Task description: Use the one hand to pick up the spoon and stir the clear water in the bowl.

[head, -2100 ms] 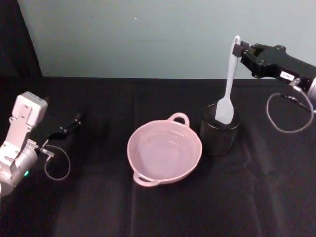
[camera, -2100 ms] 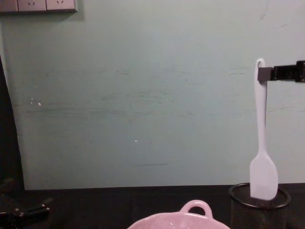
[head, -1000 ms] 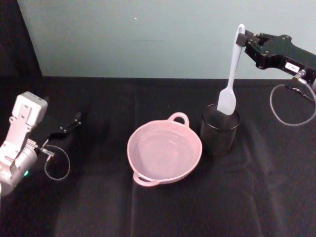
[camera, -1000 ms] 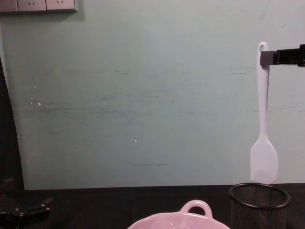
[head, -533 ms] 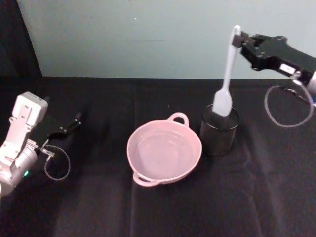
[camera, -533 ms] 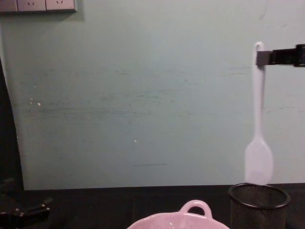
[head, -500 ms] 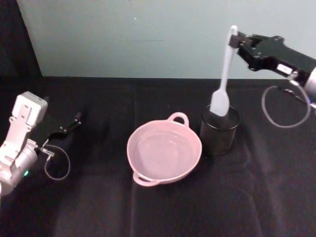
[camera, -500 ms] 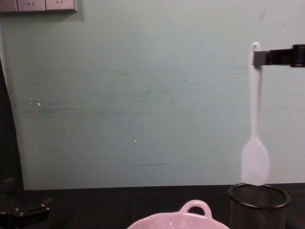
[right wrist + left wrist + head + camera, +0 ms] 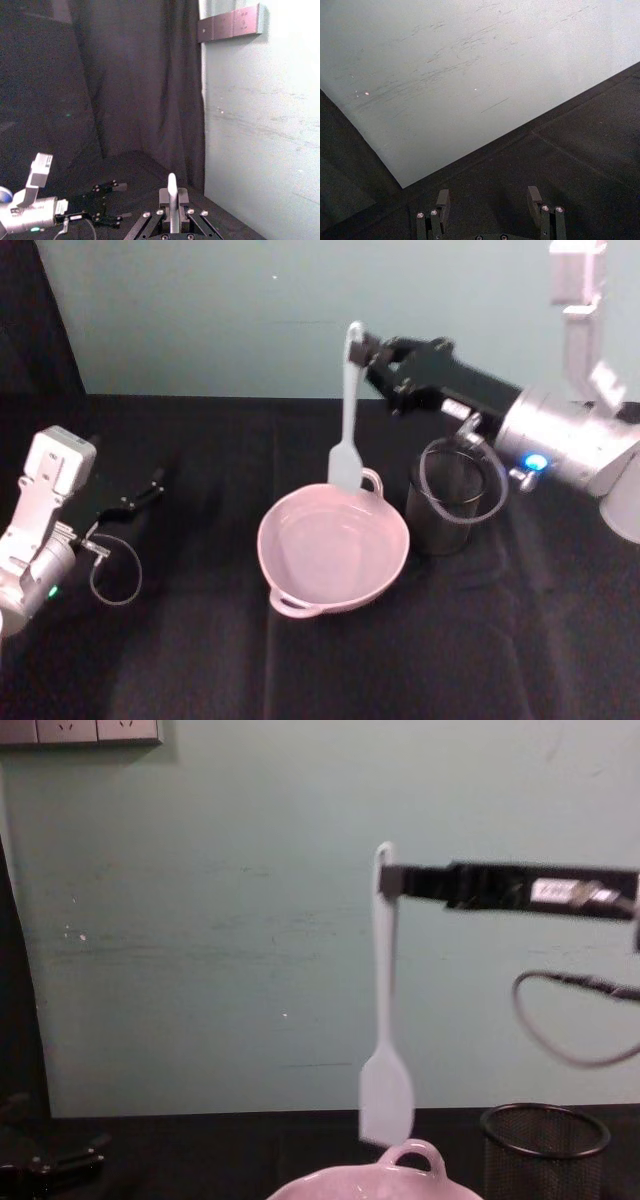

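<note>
- Spoon (image 9: 349, 405): off the table and hanging upright, head down, hole end up. The chest view (image 9: 383, 1000) shows its flat head just above the bowl's loop handle, not touching it.
- Grip: the right gripper (image 9: 366, 350) pinches the spoon at the very top of its handle, fingers pressed together on it. The right wrist view shows the handle tip (image 9: 171, 192) sticking up between the jaws. The arm reaches in level from the right, high over the table, as the chest view shows (image 9: 390, 880).
- Bowl (image 9: 340, 606): pale pink, at the centre of the table, with its loop handle on the far rim. The spoon head sits over that far rim in the head view. Only the bowl's top edge and loop show in the chest view (image 9: 408, 1157).
- Mesh cup (image 9: 445, 520): black, upright, just right of the bowl and under the right arm's cable (image 9: 545, 1150).
- Left gripper (image 9: 150, 488): parked low at the table's left side, well apart from the bowl. Its fingers are spread with nothing between them, as the left wrist view shows (image 9: 489, 200).
- Table (image 9: 500, 640): covered in black cloth. A pale teal wall (image 9: 200, 920) stands behind it.
</note>
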`<action>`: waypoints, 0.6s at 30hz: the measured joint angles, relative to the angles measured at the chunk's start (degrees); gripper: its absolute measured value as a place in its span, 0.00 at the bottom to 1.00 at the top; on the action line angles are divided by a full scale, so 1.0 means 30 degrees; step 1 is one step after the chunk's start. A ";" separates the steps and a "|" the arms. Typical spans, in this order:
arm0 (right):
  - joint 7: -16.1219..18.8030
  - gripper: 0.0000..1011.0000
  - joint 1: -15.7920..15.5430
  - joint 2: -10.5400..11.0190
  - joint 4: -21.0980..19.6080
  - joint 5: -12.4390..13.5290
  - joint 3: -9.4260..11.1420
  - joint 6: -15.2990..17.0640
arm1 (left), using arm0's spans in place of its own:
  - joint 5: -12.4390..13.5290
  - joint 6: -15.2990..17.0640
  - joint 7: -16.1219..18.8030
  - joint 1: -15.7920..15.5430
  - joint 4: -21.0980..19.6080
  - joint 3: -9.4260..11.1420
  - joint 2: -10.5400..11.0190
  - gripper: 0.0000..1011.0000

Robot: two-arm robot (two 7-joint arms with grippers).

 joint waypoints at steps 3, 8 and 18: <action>0.0240 0.10 -0.0076 -0.0394 0.0518 -0.0297 -0.0222 -0.0468 | 0.0001 0.0000 -0.0001 0.0002 0.0000 0.0000 0.0000 1.00; 0.0733 0.10 -0.0547 -0.0964 0.1539 -0.0676 -0.0476 -0.1283 | 0.0001 0.0000 0.0000 0.0001 -0.0001 0.0000 0.0001 1.00; 0.1544 0.10 -0.1128 -0.1411 0.2578 -0.1204 -0.0560 -0.2081 | 0.0001 0.0000 0.0000 0.0001 0.0000 0.0000 -0.0001 1.00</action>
